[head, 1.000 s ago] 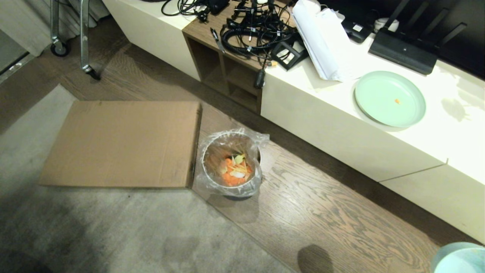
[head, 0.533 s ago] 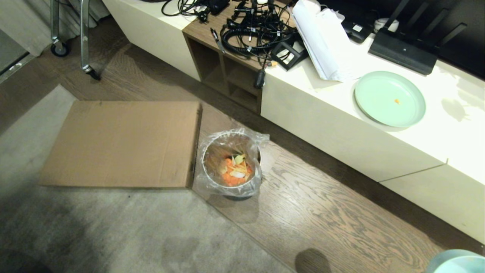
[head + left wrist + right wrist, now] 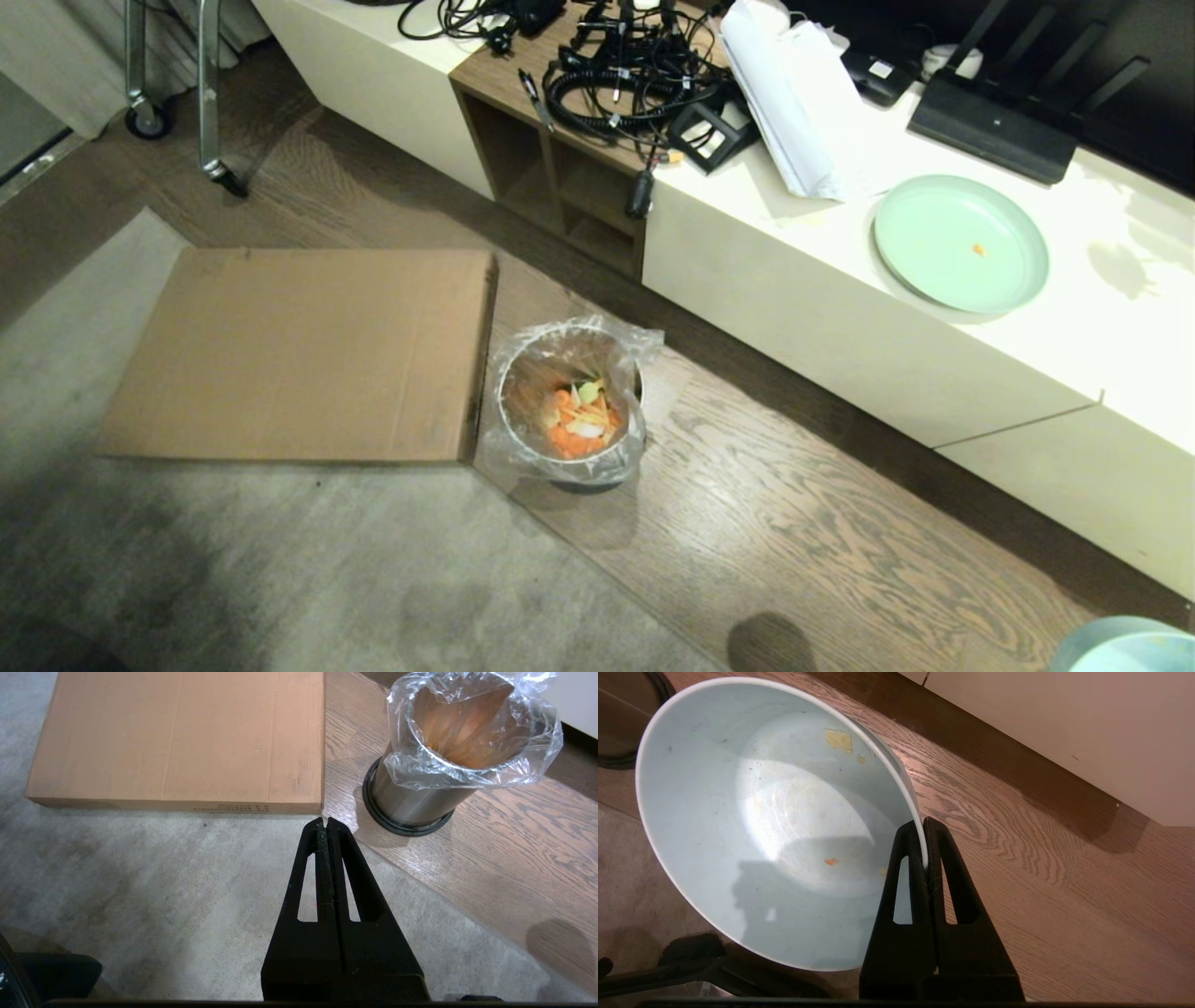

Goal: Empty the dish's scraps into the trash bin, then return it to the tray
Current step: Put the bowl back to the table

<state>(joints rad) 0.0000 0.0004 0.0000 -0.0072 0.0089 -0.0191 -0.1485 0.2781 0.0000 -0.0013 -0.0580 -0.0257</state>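
Right gripper (image 3: 924, 840) is pinched shut on the rim of the bowl (image 3: 775, 821), one finger inside the wall and one outside, carrying it clear of the floor at the lower right corner of the head view, well apart from the trash bin (image 3: 571, 411); left gripper (image 3: 327, 826) hangs with its fingers pressed together and nothing between them, above the carpet (image 3: 140, 896) near the bin's base.

By the look of it the emptying is done: the bowl is pale blue-white, smooth and round, tilted in the grip, and holds only a yellowish flake stuck high on its wall and a few tiny orange specks near the bottom; the scraps (image 3: 579, 422), orange slices with whitish and greenish bits, lie heaped inside the bin's clear liner. The step in hand, I judge, is the carry back to the tray; the tray shows in the head view, so the next move calls for bringing the bowl over it, then lowering the bowl flat and releasing the rim.

Around the bin lie a flat cardboard box (image 3: 299, 350) on the carpet and wood floor (image 3: 794, 523); beyond stands a cream cabinet (image 3: 840, 317) bearing the green tray (image 3: 962, 243) and tangled cables (image 3: 635, 65).
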